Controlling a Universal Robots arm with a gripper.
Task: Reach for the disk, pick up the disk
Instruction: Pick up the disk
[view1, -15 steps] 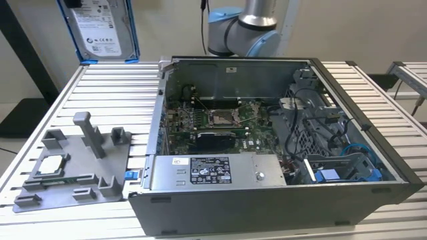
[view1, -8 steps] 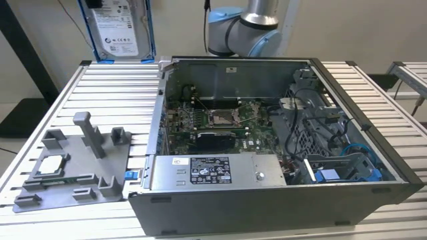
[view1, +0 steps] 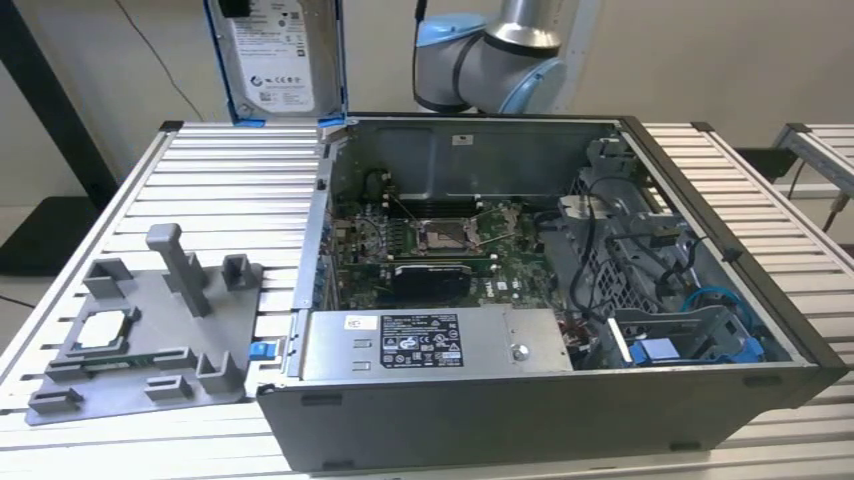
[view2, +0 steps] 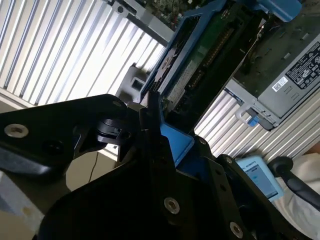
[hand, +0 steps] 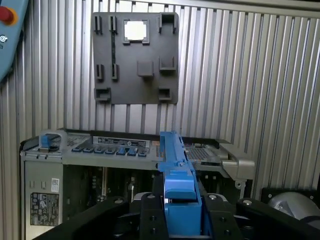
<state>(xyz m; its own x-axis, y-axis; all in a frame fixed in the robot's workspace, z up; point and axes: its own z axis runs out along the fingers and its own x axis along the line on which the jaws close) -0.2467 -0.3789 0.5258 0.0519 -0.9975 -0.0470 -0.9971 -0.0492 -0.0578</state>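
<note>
Right, start at the exterior view's left: you'll see the grey fixture plate (view1: 147, 330) lying flat on the slatted worktop (view1: 200, 180), with a small square silver chip (view1: 100, 330) seated in one of its pockets. That piece is not your concern.

Behind and above it, the disk (view1: 276, 60) hangs upright with its white label facing the camera and its blue rails at either side. It sits over the back corner of the open computer case (view1: 534, 410), on the exterior view's left of that case. I judge it clear of both the case and the worktop.

It stays up there because the jaws are clamped on it. In both wrist views a blue rail of the disk (hand: 172, 160) (view2: 192, 60) runs straight out from between the black fingers (hand: 150, 210), pinched edge-on. That hold on the plastic frame keeps the pressure off the label and the green circuit board.

Further right, the case lies open, with the big grey box bearing a white sticker (view1: 427, 345) along its near wall. The arm (view1: 494, 60) rises behind the case.
</note>
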